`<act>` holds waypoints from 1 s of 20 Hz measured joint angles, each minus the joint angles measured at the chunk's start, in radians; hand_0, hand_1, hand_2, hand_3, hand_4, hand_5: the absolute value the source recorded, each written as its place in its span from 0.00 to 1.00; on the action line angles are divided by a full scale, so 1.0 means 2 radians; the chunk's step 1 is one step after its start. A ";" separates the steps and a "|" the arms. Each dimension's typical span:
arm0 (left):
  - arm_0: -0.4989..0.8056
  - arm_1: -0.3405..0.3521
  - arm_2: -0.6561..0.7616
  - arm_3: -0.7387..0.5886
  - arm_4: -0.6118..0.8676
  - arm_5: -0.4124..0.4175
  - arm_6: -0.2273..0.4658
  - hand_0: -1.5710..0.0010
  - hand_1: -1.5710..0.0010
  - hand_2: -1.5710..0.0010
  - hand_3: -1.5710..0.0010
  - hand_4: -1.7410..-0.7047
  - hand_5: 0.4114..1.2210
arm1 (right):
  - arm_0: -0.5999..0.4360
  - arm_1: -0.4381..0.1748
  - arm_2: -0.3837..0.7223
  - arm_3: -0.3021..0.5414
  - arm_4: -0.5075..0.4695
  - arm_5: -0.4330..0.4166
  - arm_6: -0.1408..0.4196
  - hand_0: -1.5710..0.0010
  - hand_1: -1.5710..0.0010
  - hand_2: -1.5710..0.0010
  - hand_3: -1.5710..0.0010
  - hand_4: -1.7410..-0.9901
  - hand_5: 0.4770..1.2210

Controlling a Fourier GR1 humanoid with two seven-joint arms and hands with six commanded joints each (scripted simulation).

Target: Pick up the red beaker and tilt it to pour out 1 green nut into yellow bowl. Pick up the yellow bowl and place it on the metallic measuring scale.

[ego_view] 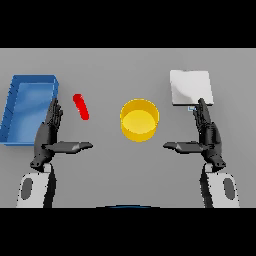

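Observation:
The red beaker (81, 106) shows as a small slanted red shape on the table, left of centre. The yellow bowl (139, 120) stands in the middle, and I see nothing inside it. At the back right lies the metallic measuring scale (190, 87), a pale square plate. My left hand (49, 135) is open just left of and nearer than the beaker, fingers straight, thumb pointing right, not touching it. My right hand (206, 135) is open right of the bowl, its fingertips over the scale's near edge. No green nut is visible.
A blue tray (15, 107) with raised walls sits at the far left, right beside my left hand.

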 measured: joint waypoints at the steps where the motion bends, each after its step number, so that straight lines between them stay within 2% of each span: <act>1: 0.000 0.001 0.001 0.000 0.001 0.000 0.000 1.00 1.00 1.00 1.00 0.52 0.30 | 0.000 -0.001 0.000 0.000 -0.001 0.000 0.000 1.00 1.00 1.00 1.00 0.66 0.27; 6: 0.007 0.006 0.003 -0.003 0.006 -0.006 -0.005 1.00 1.00 1.00 1.00 0.52 0.30 | 0.007 -0.002 0.000 -0.005 -0.002 0.003 -0.004 1.00 1.00 1.00 1.00 0.66 0.27; 7: 0.023 0.018 -0.015 -0.021 -0.021 -0.007 -0.015 1.00 1.00 1.00 1.00 0.52 0.29 | 0.030 -0.027 0.018 -0.025 0.045 -0.003 -0.050 1.00 1.00 1.00 1.00 0.67 0.27; 8: 0.036 0.028 -0.025 -0.042 -0.036 -0.008 -0.015 1.00 1.00 1.00 1.00 0.51 0.30 | 0.046 -0.039 0.033 -0.042 0.076 -0.007 -0.068 1.00 1.00 1.00 1.00 0.67 0.27; 10: 0.046 0.033 -0.041 -0.066 -0.049 -0.012 0.004 1.00 1.00 1.00 1.00 0.50 0.30 | 0.057 -0.045 0.050 -0.058 0.114 -0.018 -0.060 1.00 1.00 1.00 1.00 0.67 0.27; 11: 0.047 0.035 -0.044 -0.072 -0.053 -0.011 0.020 1.00 1.00 1.00 1.00 0.50 0.31 | 0.056 -0.048 0.051 -0.064 0.120 -0.020 -0.054 1.00 1.00 1.00 1.00 0.67 0.27; 12: 0.052 0.038 -0.047 -0.081 -0.055 -0.013 0.019 1.00 1.00 1.00 1.00 0.50 0.31 | 0.061 -0.046 0.055 -0.066 0.122 -0.020 -0.057 1.00 1.00 1.00 1.00 0.67 0.27; 14: 0.043 0.040 -0.048 -0.073 -0.057 -0.016 0.032 1.00 1.00 1.00 1.00 0.48 0.32 | 0.058 -0.043 0.058 -0.072 0.119 -0.016 -0.053 1.00 1.00 1.00 1.00 0.65 0.27; 17: 0.025 0.038 -0.051 -0.053 -0.064 -0.016 0.035 1.00 1.00 1.00 1.00 0.42 0.36 | 0.066 -0.044 0.055 -0.077 0.103 -0.004 -0.059 1.00 1.00 1.00 1.00 0.62 0.27; 19: -0.006 0.034 -0.043 -0.019 -0.056 -0.020 0.040 1.00 1.00 1.00 1.00 0.37 0.39 | 0.062 -0.045 0.052 -0.079 0.093 0.001 -0.051 1.00 1.00 1.00 1.00 0.61 0.27; 20: -0.016 0.034 -0.039 -0.002 -0.055 -0.022 0.037 1.00 1.00 1.00 1.00 0.36 0.40 | 0.065 -0.043 0.051 -0.075 0.091 0.002 -0.057 1.00 1.00 1.00 1.00 0.59 0.27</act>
